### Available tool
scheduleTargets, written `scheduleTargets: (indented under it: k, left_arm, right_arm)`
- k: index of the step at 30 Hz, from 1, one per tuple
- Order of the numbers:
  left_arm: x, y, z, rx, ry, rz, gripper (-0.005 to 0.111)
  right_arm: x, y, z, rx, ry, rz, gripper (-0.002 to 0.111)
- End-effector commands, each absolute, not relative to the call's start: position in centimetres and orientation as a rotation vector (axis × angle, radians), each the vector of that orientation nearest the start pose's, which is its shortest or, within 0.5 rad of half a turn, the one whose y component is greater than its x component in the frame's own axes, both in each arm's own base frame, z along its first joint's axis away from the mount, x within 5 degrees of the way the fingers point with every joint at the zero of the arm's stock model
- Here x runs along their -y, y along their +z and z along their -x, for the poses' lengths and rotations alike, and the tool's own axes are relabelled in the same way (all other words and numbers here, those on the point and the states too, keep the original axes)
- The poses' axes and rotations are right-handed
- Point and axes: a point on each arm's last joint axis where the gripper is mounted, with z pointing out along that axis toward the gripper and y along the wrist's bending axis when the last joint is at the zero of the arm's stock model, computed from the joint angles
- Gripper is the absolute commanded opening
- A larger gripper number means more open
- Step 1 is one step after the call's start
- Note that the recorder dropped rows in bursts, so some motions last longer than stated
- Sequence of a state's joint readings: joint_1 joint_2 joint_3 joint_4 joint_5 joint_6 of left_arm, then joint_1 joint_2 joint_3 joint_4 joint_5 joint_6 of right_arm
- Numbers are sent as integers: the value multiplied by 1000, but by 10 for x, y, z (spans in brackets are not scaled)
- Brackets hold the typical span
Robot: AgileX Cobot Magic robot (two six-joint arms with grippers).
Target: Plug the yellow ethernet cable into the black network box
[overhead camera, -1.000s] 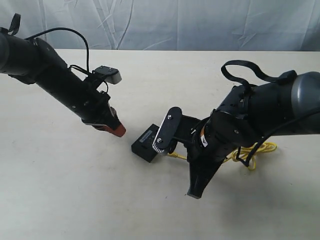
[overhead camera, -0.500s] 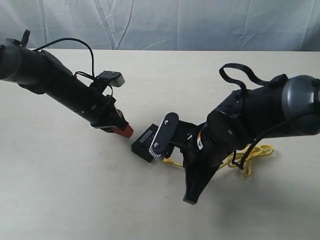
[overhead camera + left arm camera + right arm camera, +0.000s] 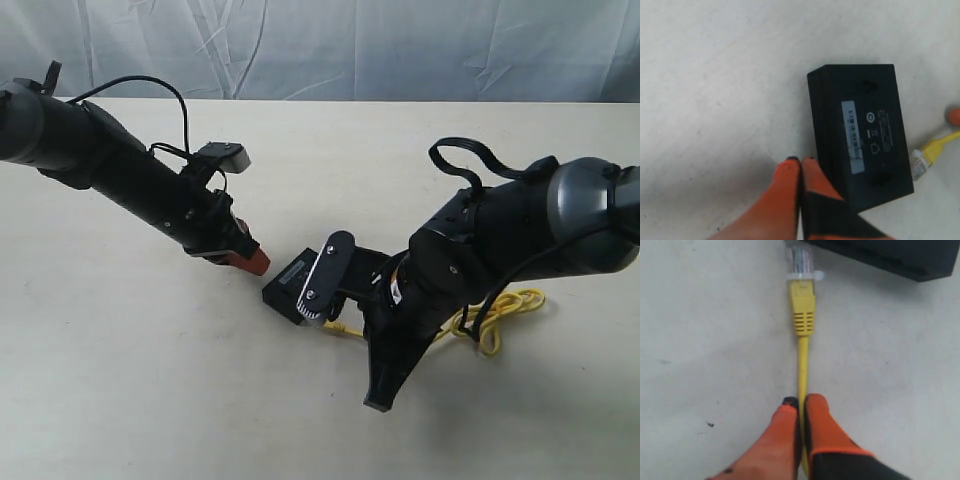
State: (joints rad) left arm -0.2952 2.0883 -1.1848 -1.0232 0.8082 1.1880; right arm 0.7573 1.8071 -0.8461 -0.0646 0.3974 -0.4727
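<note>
black network box (image 3: 860,130) mid-surface, off every edge. right fingers (image 3: 817,415) pinch yellow ethernet cable (image 3: 802,315) behind its plug, plug just short of box. left fingers (image 3: 787,175) pressed together beside box. best: brace box, square plug to port, push straight.

This is a robotics lab bench by the look of it: two black robot arms, the left arm (image 3: 110,165) and the right arm (image 3: 500,235), reach over a plain cream table (image 3: 120,400). A wrinkled pale sheet (image 3: 400,50) hangs as a backdrop along the far edge.
</note>
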Motion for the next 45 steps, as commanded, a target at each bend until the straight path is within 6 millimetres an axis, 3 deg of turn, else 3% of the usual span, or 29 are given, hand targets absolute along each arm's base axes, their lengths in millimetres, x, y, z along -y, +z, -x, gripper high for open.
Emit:
scheduleTargets:
  k: [1, 9, 21, 45]
  left_arm:
    - [167, 114, -347, -2538, -941, -952, 0]
    - [170, 121, -354, -2493, -942, -974, 0]
    - [194, 90, -342, -2557, -999, -1033, 0]
    - [191, 91, -342, -2562, -1018, -1039, 0]
  right_arm:
    - [-208, 126, -225, -2296, -9, 1677, -1]
    - [-207, 126, -227, -2312, -33, 1641, -1]
    - [-208, 122, -228, -2336, -23, 1596, -1]
    - [-202, 122, -225, -2427, -71, 1579, -1]
